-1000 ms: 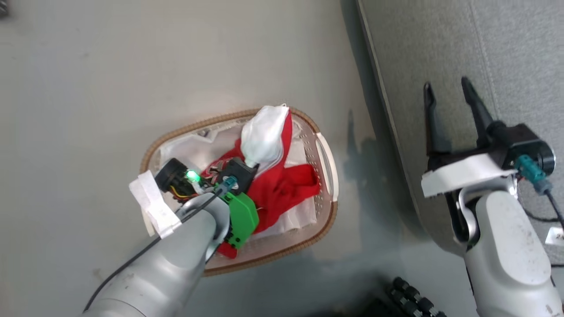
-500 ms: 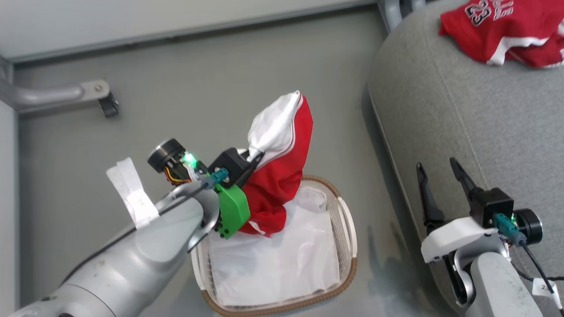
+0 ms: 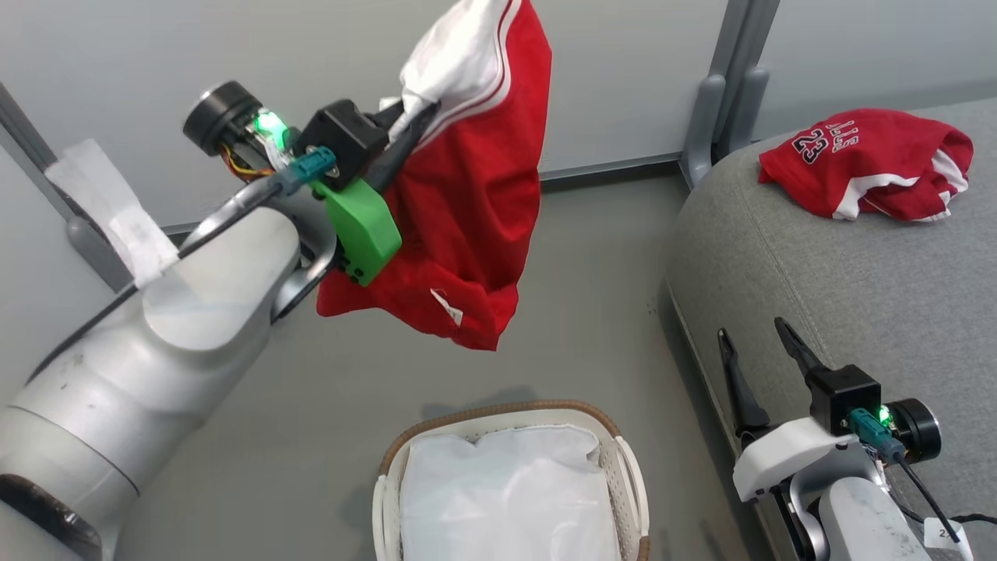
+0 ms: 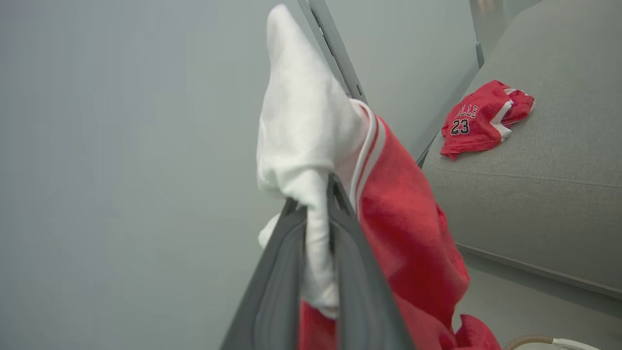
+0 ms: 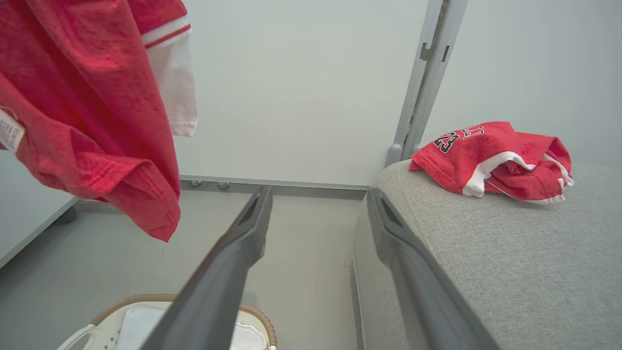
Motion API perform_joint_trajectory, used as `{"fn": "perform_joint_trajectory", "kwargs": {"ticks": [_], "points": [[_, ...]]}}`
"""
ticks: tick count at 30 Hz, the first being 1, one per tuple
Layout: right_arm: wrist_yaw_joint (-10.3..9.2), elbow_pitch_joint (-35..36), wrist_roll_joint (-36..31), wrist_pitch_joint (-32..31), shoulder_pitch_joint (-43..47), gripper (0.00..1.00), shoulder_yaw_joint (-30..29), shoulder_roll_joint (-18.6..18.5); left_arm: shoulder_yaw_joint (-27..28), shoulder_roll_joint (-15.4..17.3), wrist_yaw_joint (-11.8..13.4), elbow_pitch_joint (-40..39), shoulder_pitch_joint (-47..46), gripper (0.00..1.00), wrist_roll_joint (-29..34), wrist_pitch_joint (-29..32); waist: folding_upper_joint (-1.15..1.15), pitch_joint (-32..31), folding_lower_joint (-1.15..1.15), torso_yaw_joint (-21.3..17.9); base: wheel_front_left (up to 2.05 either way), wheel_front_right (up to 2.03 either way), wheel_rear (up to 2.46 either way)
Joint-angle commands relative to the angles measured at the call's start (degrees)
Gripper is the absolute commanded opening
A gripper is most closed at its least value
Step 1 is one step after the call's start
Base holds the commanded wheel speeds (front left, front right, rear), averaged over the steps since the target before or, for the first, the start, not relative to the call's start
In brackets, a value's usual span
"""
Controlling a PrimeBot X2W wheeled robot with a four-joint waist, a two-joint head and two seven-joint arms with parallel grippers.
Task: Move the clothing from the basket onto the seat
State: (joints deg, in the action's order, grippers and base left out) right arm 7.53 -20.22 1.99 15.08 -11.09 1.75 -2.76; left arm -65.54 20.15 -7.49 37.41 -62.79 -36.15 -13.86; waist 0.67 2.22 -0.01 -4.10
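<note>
While the right gripper [image 3: 752,336] is idling wide open by the seat [image 3: 818,280], the left gripper [image 3: 420,117] is clamping the red garment [image 3: 467,202] by its white panel — cloth dangling lengthwise, clear of the basket [image 3: 498,410]. The seat is lying to its right.

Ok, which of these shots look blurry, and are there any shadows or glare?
Left wrist view: the held garment and left claw are soft, the jersey on the seat crisper. Head view: sharp, even light, no glare, faint shadow by the basket. Right wrist view: right claw slightly blurred.
</note>
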Motion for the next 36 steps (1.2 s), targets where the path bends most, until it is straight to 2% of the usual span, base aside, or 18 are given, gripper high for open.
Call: {"fn": "perform_joint_trajectory", "kwargs": {"ticks": [1,11,19,25,30,36], "points": [[-0.08,-0.19,-0.25,0.13,0.18,1.0,0.32,-0.24,0.61,0.62,0.12,-0.49,-1.53,0.0,-0.58,0.1,-0.67,-1.72,0.01,0.3,0.0,0.0,0.0],[-0.08,-0.1,0.16,0.13,-3.02,1.0,4.02,-0.22,1.95,0.8,0.54,-3.04,-5.74,0.0,-1.23,1.17,-0.67,-2.31,0.01,-0.26,0.0,0.0,0.0],[-0.08,-0.95,0.59,0.13,-7.28,1.0,9.57,-0.22,1.33,0.22,0.55,-4.46,-5.79,0.0,-1.6,1.8,-0.67,-2.69,0.01,0.57,0.0,0.0,0.0],[-0.08,-3.73,0.23,0.13,-12.43,1.0,14.58,-0.21,0.78,-0.91,0.7,-5.78,-5.85,0.0,-1.62,1.81,-0.67,-3.08,0.01,1.92,0.0,0.0,0.0],[-0.08,-7.1,1.81,0.13,-17.66,1.0,21.14,-0.24,-0.03,-2.04,0.85,-7.54,-5.82,0.0,-1.44,2.13,-0.67,-3.36,0.01,3.32,0.0,0.0,0.0],[-0.08,-10.48,2.66,0.13,-22.22,1.0,22.87,-0.24,-0.83,-2.83,0.95,-10.31,-5.54,0.0,-1.31,2.49,-0.67,-3.73,0.01,4.79,0.0,0.0,0.0]]}}
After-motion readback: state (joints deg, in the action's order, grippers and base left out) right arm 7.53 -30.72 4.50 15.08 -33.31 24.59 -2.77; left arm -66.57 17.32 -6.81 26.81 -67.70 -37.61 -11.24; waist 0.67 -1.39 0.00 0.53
